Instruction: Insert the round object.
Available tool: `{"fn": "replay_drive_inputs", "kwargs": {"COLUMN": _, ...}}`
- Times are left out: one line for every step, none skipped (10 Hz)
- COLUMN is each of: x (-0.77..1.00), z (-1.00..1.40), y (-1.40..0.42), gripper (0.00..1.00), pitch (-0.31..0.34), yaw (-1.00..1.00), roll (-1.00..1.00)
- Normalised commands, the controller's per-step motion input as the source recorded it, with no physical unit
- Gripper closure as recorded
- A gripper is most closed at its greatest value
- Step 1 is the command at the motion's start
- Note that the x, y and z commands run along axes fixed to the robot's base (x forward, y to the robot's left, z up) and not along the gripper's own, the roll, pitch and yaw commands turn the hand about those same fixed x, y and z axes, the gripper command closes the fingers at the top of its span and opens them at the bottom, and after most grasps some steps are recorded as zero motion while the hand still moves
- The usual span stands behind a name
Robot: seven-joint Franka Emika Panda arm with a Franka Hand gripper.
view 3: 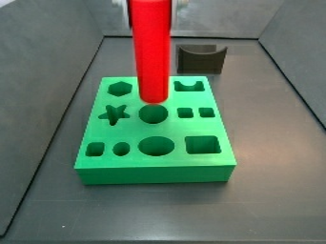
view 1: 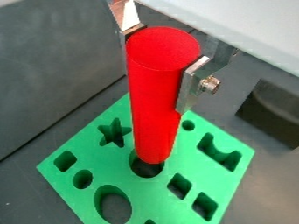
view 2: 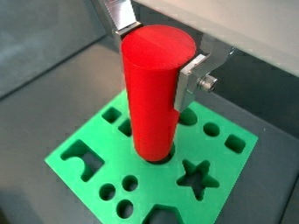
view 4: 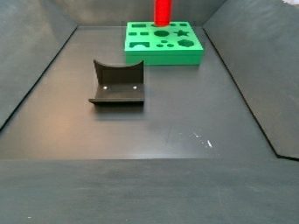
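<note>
The round object, a bright red cylinder point(view 1: 155, 96), stands upright between the silver fingers of my gripper point(view 1: 162, 52), which is shut on its upper part. It also shows in a wrist view point(view 2: 155, 92) with the gripper point(view 2: 159, 51). Its lower end sits right over a round hole point(view 3: 152, 115) near the middle of the green block point(view 3: 155, 162), close to the hole's mouth. In a side view the cylinder point(view 3: 152, 48) runs up out of the picture and the gripper is cut off. In a side view the cylinder point(view 4: 163, 10) rises from the green block point(view 4: 163, 54) at the far end.
The green block point(view 1: 82, 157) has several other cut-outs, among them a star point(view 3: 114, 114), an oval point(view 3: 155, 146) and a square point(view 3: 204, 145). The dark fixture point(view 4: 117, 83) stands on the grey floor away from the block, also seen in a side view point(view 3: 201, 57). Dark walls ring the floor.
</note>
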Motion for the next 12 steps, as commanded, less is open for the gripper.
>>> {"fn": "replay_drive_inputs", "kwargs": {"x": 0.0, "z": -0.44, "y": 0.0, "gripper": 1.0, "pitch": 0.0, "yaw": 0.0, "roll": 0.07}}
{"fn": "replay_drive_inputs", "kwargs": {"x": 0.0, "z": -0.38, "y": 0.0, "gripper": 1.0, "pitch": 0.0, "yaw": 0.0, "roll": 0.0}}
{"fn": "replay_drive_inputs", "kwargs": {"x": 0.0, "z": -0.35, "y": 0.0, "gripper": 1.0, "pitch": 0.01, "yaw": 0.0, "roll": 0.01}}
{"fn": "replay_drive_inputs", "kwargs": {"x": 0.01, "z": -0.33, "y": 0.0, "gripper": 1.0, "pitch": 0.013, "yaw": 0.0, "roll": 0.01}}
{"fn": "replay_drive_inputs", "kwargs": {"x": 0.0, "z": -0.35, "y": 0.0, "gripper": 1.0, "pitch": 0.0, "yaw": 0.0, "roll": 0.0}}
{"fn": "replay_drive_inputs", "kwargs": {"x": 0.06, "z": -0.39, "y": 0.0, "gripper": 1.0, "pitch": 0.0, "yaw": -0.1, "roll": -0.03}}
{"fn": "replay_drive_inputs", "kwargs": {"x": 0.12, "z": -0.36, "y": -0.13, "gripper": 1.0, "pitch": 0.0, "yaw": -0.22, "roll": -0.1}}
{"fn": "replay_drive_inputs", "kwargs": {"x": 0.21, "z": -0.32, "y": -0.19, "gripper": 1.0, "pitch": 0.0, "yaw": -0.23, "roll": -0.12}}
{"fn": "replay_drive_inputs", "kwargs": {"x": 0.21, "z": -0.29, "y": -0.21, "gripper": 1.0, "pitch": 0.0, "yaw": -0.22, "roll": -0.12}}
{"fn": "replay_drive_inputs", "kwargs": {"x": 0.2, "z": -0.31, "y": -0.19, "gripper": 1.0, "pitch": 0.0, "yaw": -0.19, "roll": -0.11}}
{"fn": "replay_drive_inputs", "kwargs": {"x": 0.2, "z": -0.31, "y": -0.17, "gripper": 1.0, "pitch": 0.0, "yaw": -0.17, "roll": -0.1}}
{"fn": "replay_drive_inputs", "kwargs": {"x": 0.2, "z": -0.3, "y": -0.17, "gripper": 1.0, "pitch": 0.0, "yaw": -0.15, "roll": -0.08}}
